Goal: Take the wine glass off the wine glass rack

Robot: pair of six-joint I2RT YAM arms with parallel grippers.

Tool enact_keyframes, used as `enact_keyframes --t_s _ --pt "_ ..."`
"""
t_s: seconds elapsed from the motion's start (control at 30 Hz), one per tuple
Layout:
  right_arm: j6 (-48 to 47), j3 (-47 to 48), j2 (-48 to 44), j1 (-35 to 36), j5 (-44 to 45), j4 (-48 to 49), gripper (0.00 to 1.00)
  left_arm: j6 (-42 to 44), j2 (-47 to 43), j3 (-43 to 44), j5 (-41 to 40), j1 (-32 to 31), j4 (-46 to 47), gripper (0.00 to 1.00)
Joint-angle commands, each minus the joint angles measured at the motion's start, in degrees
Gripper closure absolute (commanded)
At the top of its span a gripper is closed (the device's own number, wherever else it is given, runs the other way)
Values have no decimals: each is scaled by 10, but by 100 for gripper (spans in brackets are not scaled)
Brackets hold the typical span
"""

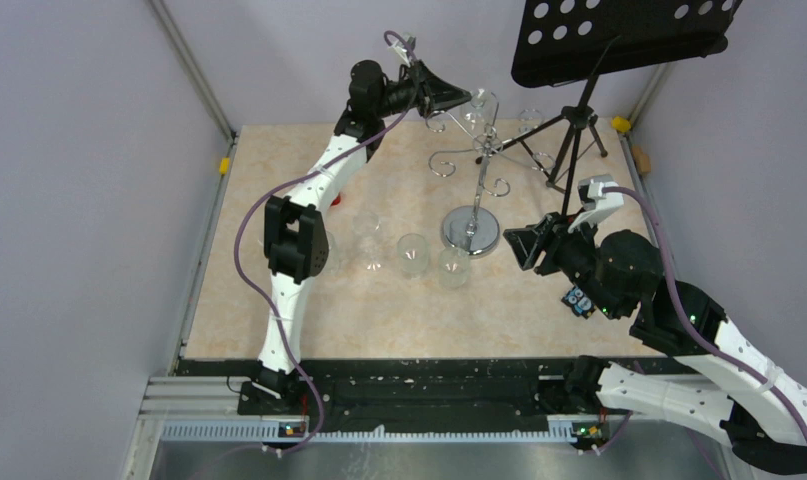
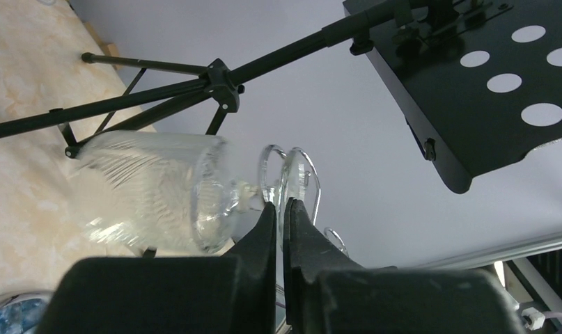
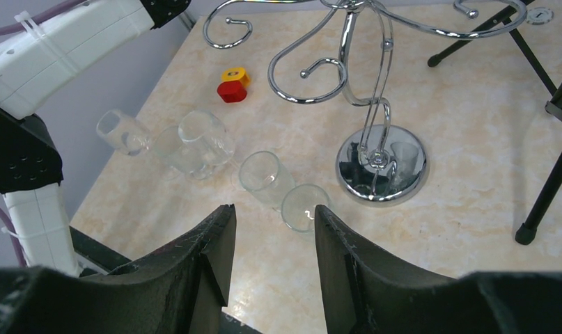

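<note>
The wine glass rack [image 3: 386,174] is polished chrome wire, its disc base mirror-bright (it reflects the pole); the wine glass [image 2: 159,191] is clear, glossy glass, as are the loose glasses [image 3: 264,177]; the tabletop [image 3: 473,229] is smooth and beige, marbled like stone, with a low sheen; the music stand [image 2: 473,118] looks like matt black metal, its tray punched with holes; the fingers [image 3: 194,278] are matt black plastic, faintly grainy; the arm shell [image 3: 69,49] is smooth white plastic.
</note>
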Motion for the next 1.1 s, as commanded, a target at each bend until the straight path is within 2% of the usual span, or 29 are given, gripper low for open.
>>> enact_keyframes --t_s 0.0,0.47,0.93,1.07 --pt "3 -5 -3 2 7 19 54 -10 -8 22 19 -2 48 100" --pt "0 -9 -2 2 12 24 54 -72 -50 3 -36 -2 142 100" --pt "1 -11 -6 2 15 23 54 -57 -45 -3 -95 -14 156 100" --pt "2 -13 -10 2 16 23 54 -69 -40 2 -81 -19 175 100"
